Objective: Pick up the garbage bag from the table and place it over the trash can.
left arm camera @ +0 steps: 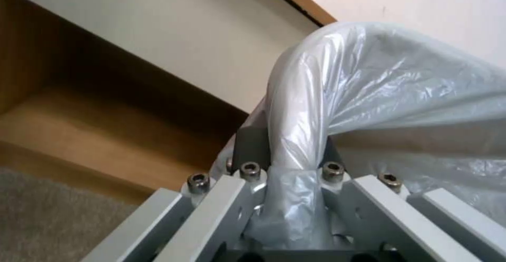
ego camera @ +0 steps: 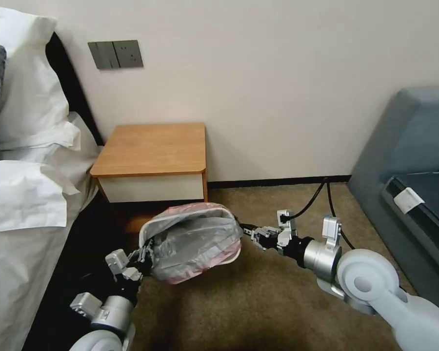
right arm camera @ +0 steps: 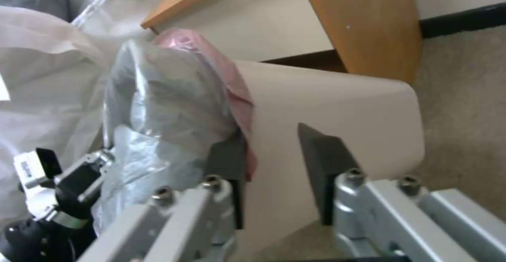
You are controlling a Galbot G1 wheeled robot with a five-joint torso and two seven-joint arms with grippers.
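The crinkly grey translucent garbage bag [ego camera: 200, 243] drapes the cream plastic trash can [right arm camera: 337, 108] – left claw [left arm camera: 287, 163] pinching its rim fold, right claw [right arm camera: 271, 155] spread beside the can's wall.

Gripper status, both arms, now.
Left gripper: shut on the garbage bag.
Right gripper: open, at the trash can rim.

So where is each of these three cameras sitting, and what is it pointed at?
Head view: on the head, facing down at trash can, table; both arms show.
Left wrist view: at the left gripper, shut on the garbage bag.
Right wrist view: at the right gripper, open astride the bin's rim.
All three views share the bag.
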